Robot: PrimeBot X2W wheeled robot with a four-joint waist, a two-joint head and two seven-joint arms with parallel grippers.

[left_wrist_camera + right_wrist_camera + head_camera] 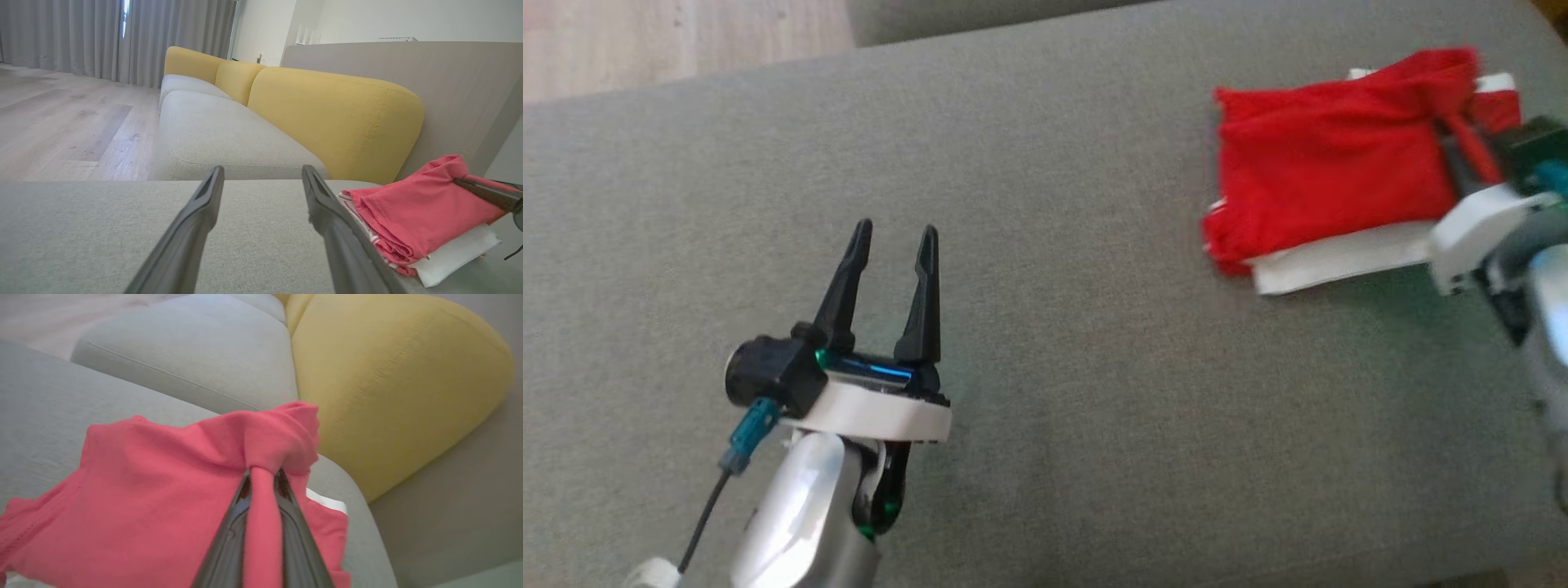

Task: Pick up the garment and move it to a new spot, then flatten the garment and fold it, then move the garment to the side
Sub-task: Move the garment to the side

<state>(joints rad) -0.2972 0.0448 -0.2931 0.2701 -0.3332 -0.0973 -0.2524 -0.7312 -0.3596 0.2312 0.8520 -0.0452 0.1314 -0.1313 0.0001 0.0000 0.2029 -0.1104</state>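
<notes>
The garment (1327,175) is red with white parts, folded into a rough rectangle at the right end of the grey cushion (1045,367). My right gripper (263,477) is shut on a bunched red fold at the garment's (163,486) right edge, the cloth pinched between its two dark fingers (229,535). In the head view that gripper (1462,135) comes in from the right border. My left gripper (894,237) stands open over bare cushion at the lower left, well apart from the garment (425,212), nothing between its fingers (192,228).
A yellow backrest (339,118) runs behind the grey seat cushions (220,134). Wooden floor (61,118) lies beyond the cushion's far edge, with grey curtains (81,36) at the back. The garment lies close to the cushion's right end.
</notes>
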